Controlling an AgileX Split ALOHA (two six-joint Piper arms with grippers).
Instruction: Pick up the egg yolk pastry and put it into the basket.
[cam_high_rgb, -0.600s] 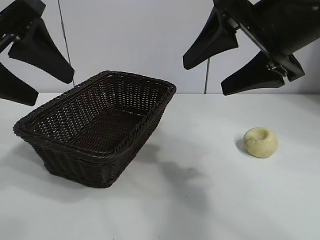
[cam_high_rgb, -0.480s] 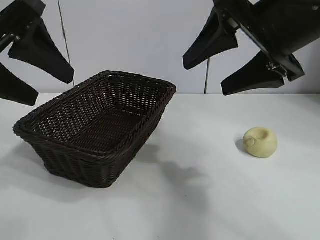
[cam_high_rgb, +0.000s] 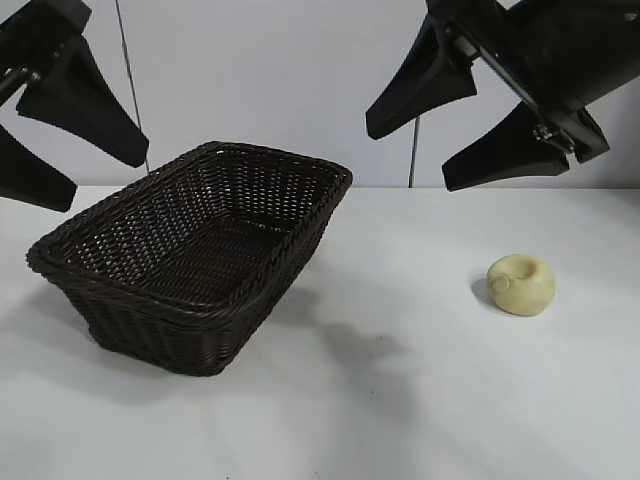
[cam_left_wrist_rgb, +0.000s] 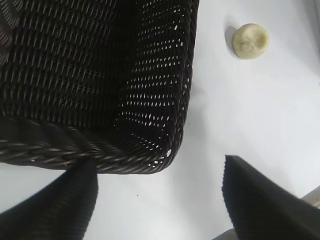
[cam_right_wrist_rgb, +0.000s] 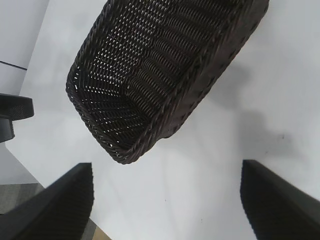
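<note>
A dark wicker basket (cam_high_rgb: 195, 255) sits on a white table (cam_high_rgb: 400, 400), its woven inside bare, below and just right of the left gripper (cam_high_rgb: 60, 140), which hangs high at the frame's edge with fingers spread. The right gripper (cam_high_rgb: 440, 140) hangs above the table, fingers wide apart, holding nothing. The pastry (cam_high_rgb: 521, 284), pale yellow with a small knob on top, lies on the table below that gripper, slightly to its right and well apart from the basket.
</note>
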